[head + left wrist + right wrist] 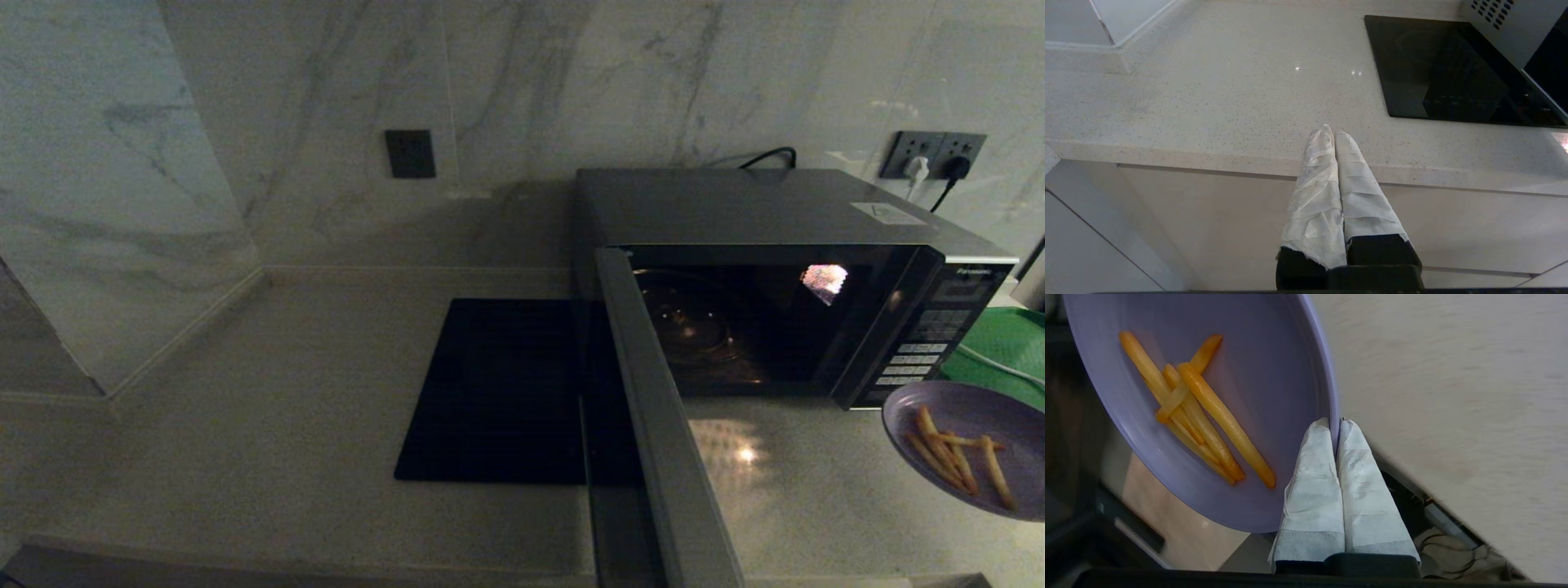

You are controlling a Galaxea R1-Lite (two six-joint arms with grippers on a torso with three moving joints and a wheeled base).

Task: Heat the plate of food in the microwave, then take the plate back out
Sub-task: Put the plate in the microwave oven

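The pale lilac plate of food [971, 445] hangs at the head view's right edge, in front of the microwave's button panel, with several orange-yellow fries on it. My right gripper [1335, 424] is shut on the rim of the plate [1216, 416]; the arm itself stays outside the head view. The silver-grey Panasonic microwave [775, 212] stands at the back right with its door [665, 441] swung wide open toward me and its dark cavity empty. My left gripper [1331, 132] is shut on nothing, low in front of the counter's edge, and does not show in the head view.
A flat black square hob [498, 392] lies on the counter left of the microwave. A green tray [1008, 347] sits behind the plate at the far right. Marble walls close the back and left. Wall sockets [931, 155] with plugs sit behind the microwave.
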